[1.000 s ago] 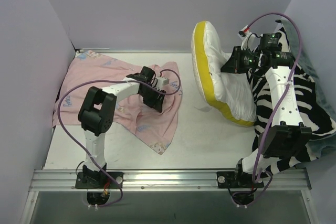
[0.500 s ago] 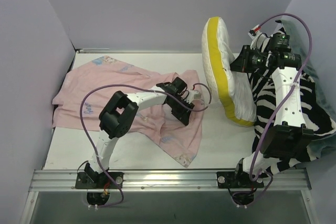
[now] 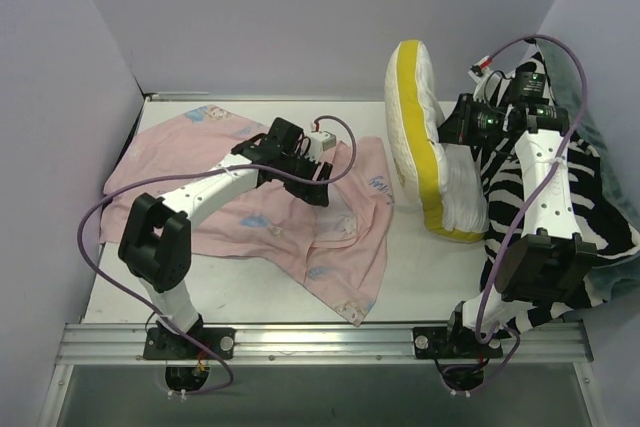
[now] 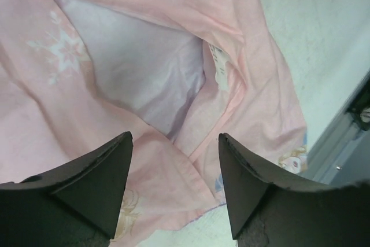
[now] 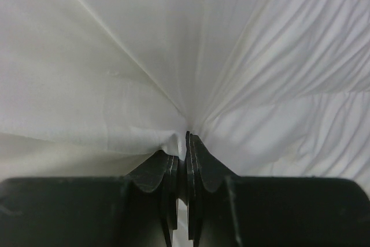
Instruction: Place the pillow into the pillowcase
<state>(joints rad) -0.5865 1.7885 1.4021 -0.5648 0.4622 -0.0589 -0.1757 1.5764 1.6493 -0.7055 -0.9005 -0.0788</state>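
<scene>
The pillowcase (image 3: pixel 250 217) lies crumpled on the table's left and middle, pale pink side out with faint cartoon prints. In the left wrist view its mouth gapes, showing a lavender inside (image 4: pixel 144 73). My left gripper (image 3: pixel 312 182) hovers just above it, open and empty (image 4: pixel 173 140). The pillow (image 3: pixel 420 147), white with a yellow band, stands on edge at the right and leans on the striped blanket. My right gripper (image 3: pixel 446 127) is shut on a pinch of the pillow's white cloth (image 5: pixel 186 136) and holds the pillow upright.
A black-and-white zebra-striped blanket (image 3: pixel 575 197) is piled along the right wall under and behind the right arm. The enclosure's pale walls close in the left, back and right. A metal rail (image 3: pixel 320 339) runs along the near edge.
My left gripper dragged the pillowcase to the right, let it go, and pulled back up and left with its jaws open. My right gripper lifted the pillow more upright and shifted it slightly right.
</scene>
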